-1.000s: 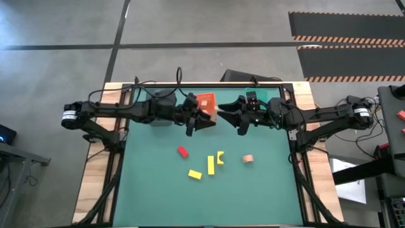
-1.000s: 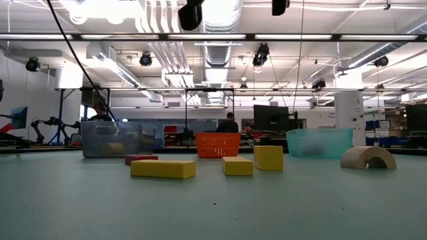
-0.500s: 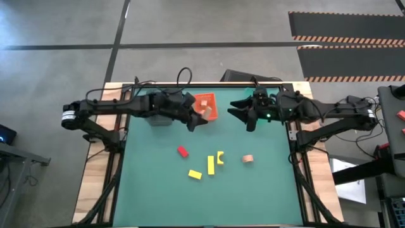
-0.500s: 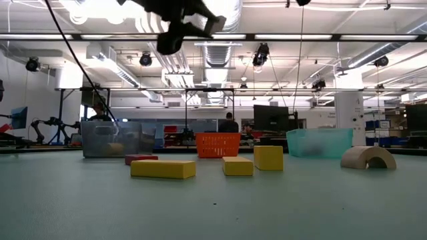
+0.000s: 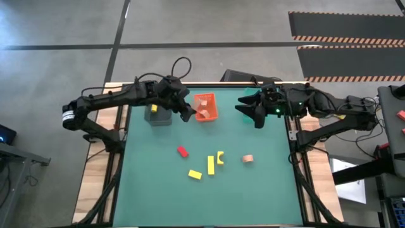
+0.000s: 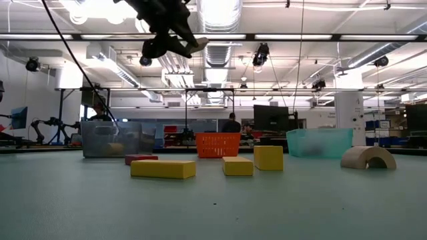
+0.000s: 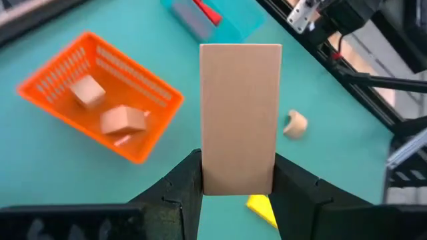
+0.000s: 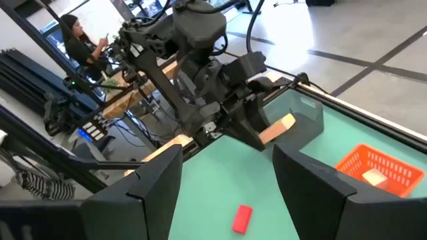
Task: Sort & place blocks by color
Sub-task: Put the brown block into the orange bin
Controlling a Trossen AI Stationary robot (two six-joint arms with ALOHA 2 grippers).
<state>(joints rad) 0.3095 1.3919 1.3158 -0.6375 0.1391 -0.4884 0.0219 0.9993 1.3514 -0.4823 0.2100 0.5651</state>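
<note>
Clamped in my left gripper (image 7: 237, 181) is a pale tan bar block (image 7: 240, 117); the wrist view shows both fingers pressed on its lower end, with its long axis running straight out ahead of the fingers. From above, that gripper (image 5: 186, 113) hangs near the table's far edge, between the grey tray (image 5: 158, 116) on its left and the orange tray (image 5: 206, 107) on its right, just short of the orange one's rim. The orange tray already holds two tan blocks (image 7: 107, 110), so I judge it is the home for this colour and the move that counts is a short carry rightward, along the far edge, until the bar is over the basket before letting go. The left arm is plainly the nearer one for that.

Moving right across the table (image 5: 152, 190), the loose pieces lie in the middle, well apart from both arms: a red block (image 5: 182, 151), three yellow blocks (image 5: 209, 166) clustered beside it, and a tan arch block (image 5: 248, 158) farthest right. In the low view the arch's curve stands upright.

My right gripper (image 5: 253, 114) waits near the far right corner with its fingers spread wide and nothing between them. A teal tray (image 7: 213, 15) with something red inside shows clearly in the left wrist view.
</note>
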